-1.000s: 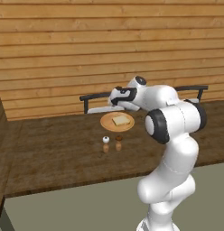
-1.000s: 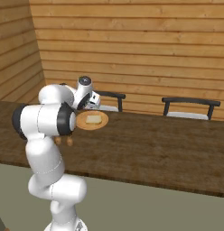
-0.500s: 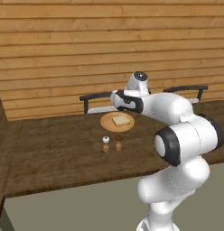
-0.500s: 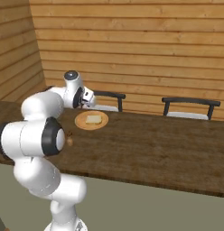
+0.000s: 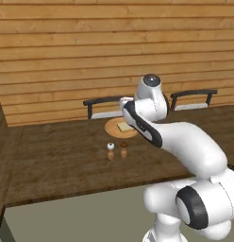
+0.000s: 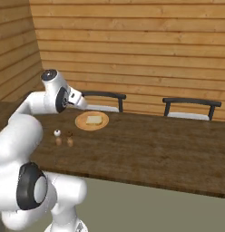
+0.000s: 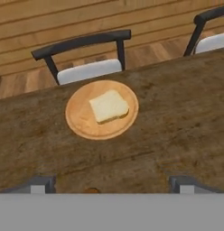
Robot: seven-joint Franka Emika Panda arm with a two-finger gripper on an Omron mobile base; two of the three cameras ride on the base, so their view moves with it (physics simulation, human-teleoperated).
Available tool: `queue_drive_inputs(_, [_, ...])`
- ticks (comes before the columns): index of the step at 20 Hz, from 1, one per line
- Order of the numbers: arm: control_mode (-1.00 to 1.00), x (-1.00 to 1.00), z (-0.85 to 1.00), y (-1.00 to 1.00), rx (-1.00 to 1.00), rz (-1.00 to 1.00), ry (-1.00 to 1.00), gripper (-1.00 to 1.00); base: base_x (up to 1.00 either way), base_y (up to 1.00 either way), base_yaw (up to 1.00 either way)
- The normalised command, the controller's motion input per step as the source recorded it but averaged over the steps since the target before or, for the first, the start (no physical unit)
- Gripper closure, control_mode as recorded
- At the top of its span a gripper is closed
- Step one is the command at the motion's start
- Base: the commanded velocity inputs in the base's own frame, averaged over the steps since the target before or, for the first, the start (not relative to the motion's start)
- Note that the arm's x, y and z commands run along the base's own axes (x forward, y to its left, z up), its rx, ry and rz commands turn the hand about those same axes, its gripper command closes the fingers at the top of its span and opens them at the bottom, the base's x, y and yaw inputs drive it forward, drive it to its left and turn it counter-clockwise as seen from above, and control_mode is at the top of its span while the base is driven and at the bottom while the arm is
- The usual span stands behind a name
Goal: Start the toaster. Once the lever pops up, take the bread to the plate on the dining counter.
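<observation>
Now the bread lies on the plate, seemingly just beyond the empty, wide-spread tool.

- Two black-framed chairs with pale seats stand against the far edge.
- White-topped small shaker and brown-topped small shaker stand side by side.
- Horizontal wood-plank wall behind.
</observation>
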Motion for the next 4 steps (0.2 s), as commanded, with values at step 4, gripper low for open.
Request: queue_drive_inputs(4, [-1.00,-0.99,0.65,-0.33,-0.06,0.00,0.00,-1.00,0.00,0.00,0.00])
